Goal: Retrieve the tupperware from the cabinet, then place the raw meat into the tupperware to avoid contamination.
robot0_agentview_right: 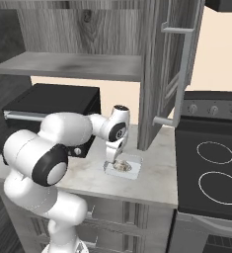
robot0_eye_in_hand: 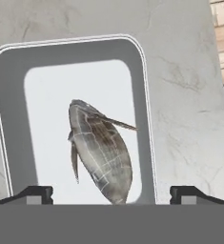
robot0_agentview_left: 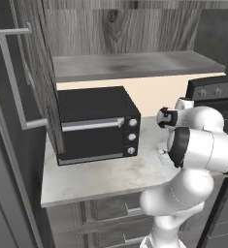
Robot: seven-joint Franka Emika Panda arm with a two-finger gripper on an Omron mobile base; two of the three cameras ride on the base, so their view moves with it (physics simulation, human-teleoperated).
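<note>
Meat [robot0_eye_in_hand: 101, 151] lies inside the clear tupperware [robot0_eye_in_hand: 138, 95] on the pale counter [robot0_eye_in_hand: 180, 95] at centre frame of the hand view, directly under my gripper [robot0_eye_in_hand: 111, 193], whose fingers stand wide apart and hold nothing.

My arm is all chunky, rounded glossy white shell segments [robot0_agentview_left: 203, 145] with dark grey-black bands at the joints [robot0_agentview_right: 48, 170]. The white wrist section has a round dark cap [robot0_agentview_right: 118, 132] on its side, and I see two small dark finger tips [robot0_eye_in_hand: 35, 194], blocky and square-edged.
</note>
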